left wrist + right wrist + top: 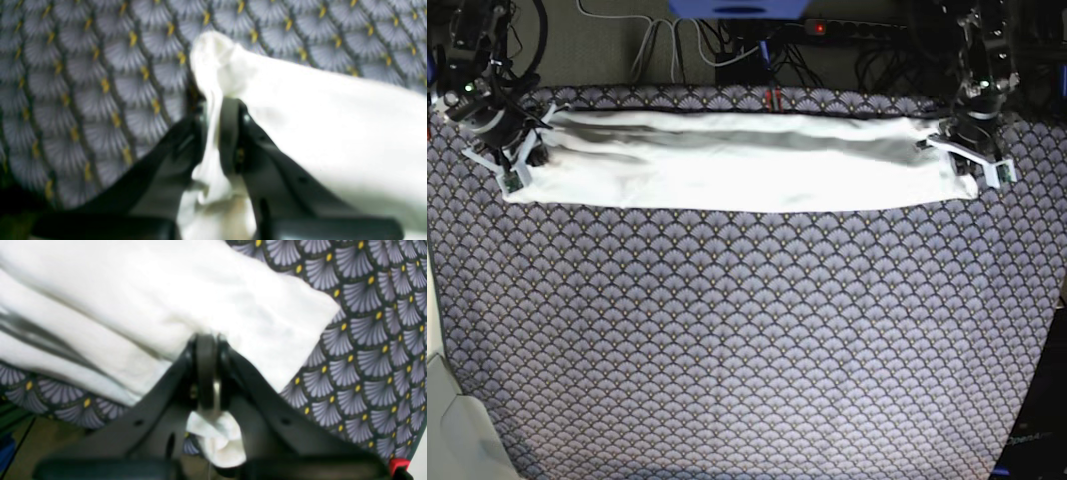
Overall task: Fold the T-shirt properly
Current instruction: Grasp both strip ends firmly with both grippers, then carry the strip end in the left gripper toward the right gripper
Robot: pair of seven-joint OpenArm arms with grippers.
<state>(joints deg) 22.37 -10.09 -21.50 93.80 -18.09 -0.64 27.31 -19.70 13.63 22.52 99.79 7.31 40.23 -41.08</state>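
Your bench (747, 350) is covered edge to edge in a grey-violet fan-scale cloth with small yellow dots, and cables and a power strip sit in the dark behind it at 12 o'clock.

You see the shirt (737, 165) as a long, narrow white band stretched across the far part of the bench, running from 9 o'clock to 3 o'clock. Only plain white shows; no print is visible. Soft grey creases run lengthwise along its far edge, and the near edge is fairly straight.

Your left end effector (213, 110) sits at the band's 3 o'clock end in the base view. Its jaws are pinched tight on a bunched corner of the shirt, with cloth standing up between the fingers and the rest spreading away toward 3 o'clock in the wrist view.

Your right end effector (206, 340) is at the band's 9 o'clock end. It too is clamped on the shirt, a small wad of white poking out behind the fingers, and the wide fold lies toward 10 o'clock from it.
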